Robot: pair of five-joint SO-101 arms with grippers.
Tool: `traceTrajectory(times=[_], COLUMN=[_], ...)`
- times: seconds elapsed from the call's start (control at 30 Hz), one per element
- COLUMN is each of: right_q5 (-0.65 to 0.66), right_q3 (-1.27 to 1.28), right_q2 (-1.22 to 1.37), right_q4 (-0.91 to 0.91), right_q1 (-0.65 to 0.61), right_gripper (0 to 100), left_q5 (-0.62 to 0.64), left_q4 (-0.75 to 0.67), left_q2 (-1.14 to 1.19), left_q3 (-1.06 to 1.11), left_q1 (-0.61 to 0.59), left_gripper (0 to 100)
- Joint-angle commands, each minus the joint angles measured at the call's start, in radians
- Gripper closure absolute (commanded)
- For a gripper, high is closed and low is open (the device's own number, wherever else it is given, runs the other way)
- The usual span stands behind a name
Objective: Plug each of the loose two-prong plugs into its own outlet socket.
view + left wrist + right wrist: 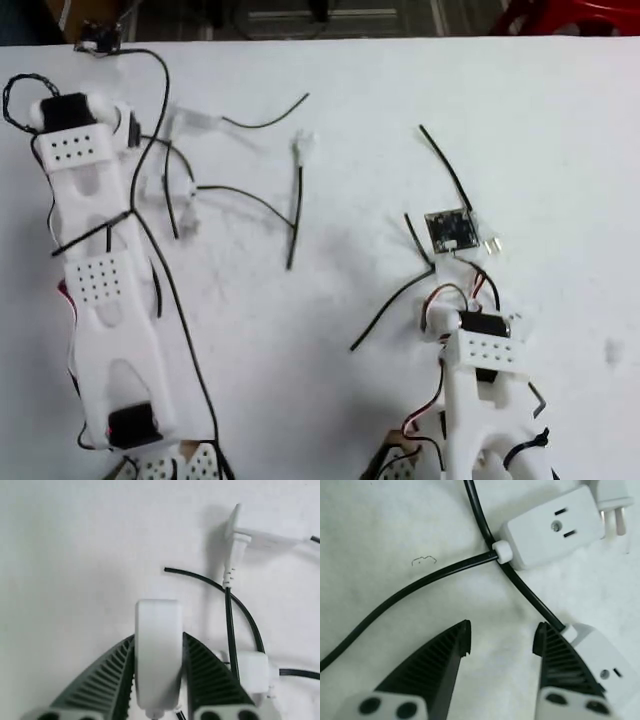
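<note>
My left gripper (158,640) is shut on a white outlet socket (158,630) held just above the table. Beyond it, a white two-prong plug (234,545) sits pushed into a white socket block (272,530); a second white block (252,672) lies beside one finger. My right gripper (502,632) hangs open over a black cable (420,585). Ahead of it lies a white outlet socket (555,527), face up, with a loose two-prong plug (616,511) just past it. Another white socket (606,666) rests against one right finger (555,655).
Black cables (290,215) snake loosely across the white table (560,130) between the two arms. The left arm (95,280) stretches along the left edge; the right arm (485,350) stands at the front right. A small dark square piece (449,229) lies ahead of the right arm.
</note>
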Motion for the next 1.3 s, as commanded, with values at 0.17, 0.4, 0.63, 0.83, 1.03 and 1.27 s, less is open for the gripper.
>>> traceTrajectory(times=[0.17, 0.4, 0.63, 0.83, 1.03, 1.27], right_q5=[0.000, 0.000, 0.000, 0.002, 0.002, 0.000], right_q3=[-0.006, -0.006, -0.006, -0.006, -0.006, -0.006], right_q2=[-0.015, -0.015, -0.015, -0.015, -0.015, -0.015], right_q4=[-0.016, -0.016, -0.012, -0.008, -0.008, -0.008], right_q1=[0.005, 0.005, 0.005, 0.005, 0.005, 0.010], right_gripper=[78.6, 78.6, 78.6, 78.6, 78.6, 78.6], left_q5=[0.046, 0.038, 0.035, 0.035, 0.043, 0.097], left_q4=[0.069, 0.068, -0.034, -0.190, -0.279, -0.502], left_q2=[-0.328, -0.777, -1.141, -1.184, -1.184, -1.182], left_q3=[0.081, 0.781, 1.384, 1.761, 1.930, 2.101], left_q1=[0.008, 0.145, 0.357, 0.549, 0.753, 0.929], left_gripper=[97, 97, 97, 97, 97, 97])
